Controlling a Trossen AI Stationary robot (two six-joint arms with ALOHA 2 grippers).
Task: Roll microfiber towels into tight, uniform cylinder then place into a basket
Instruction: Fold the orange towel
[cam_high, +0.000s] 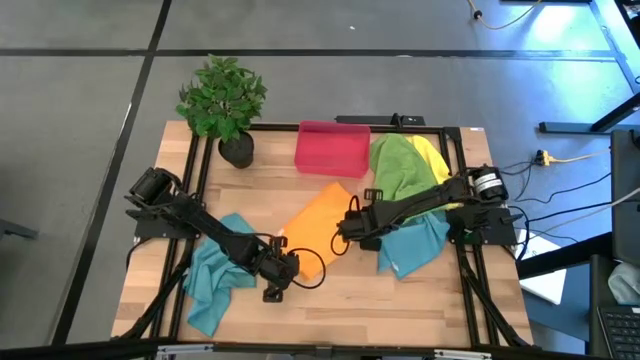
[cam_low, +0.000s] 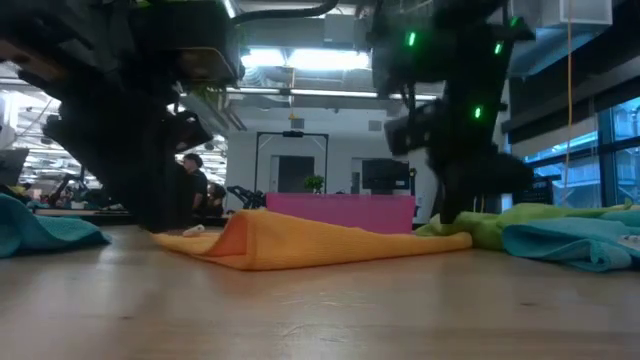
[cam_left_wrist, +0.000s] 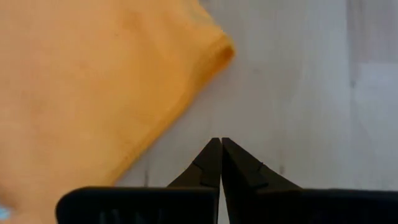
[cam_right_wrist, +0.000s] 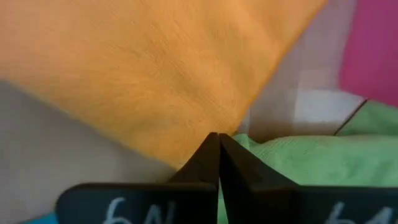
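Orange towel (cam_right_wrist: 143, 68): soft cloth w/ fine nappy weave, matt, edge folded thick. Green towel (cam_right_wrist: 298, 165) and teal towels (cam_high: 215, 275): same fuzzy matt cloth, rumpled. Table (cam_high: 400, 300): pale wood planks, smooth, grain visible, slight sheen in low view. Basket (cam_high: 333, 148): pink plastic, smooth, semi-matt. Left gripper (cam_left_wrist: 221, 163) and right gripper (cam_right_wrist: 217, 158): fingers of black matt plastic, smooth. Table frame (cam_high: 195, 170): black metal bars. Plant (cam_high: 222, 95): glossy green leaves, black pot.

Bright overhead lights, wrist views blurry, soft shadows.
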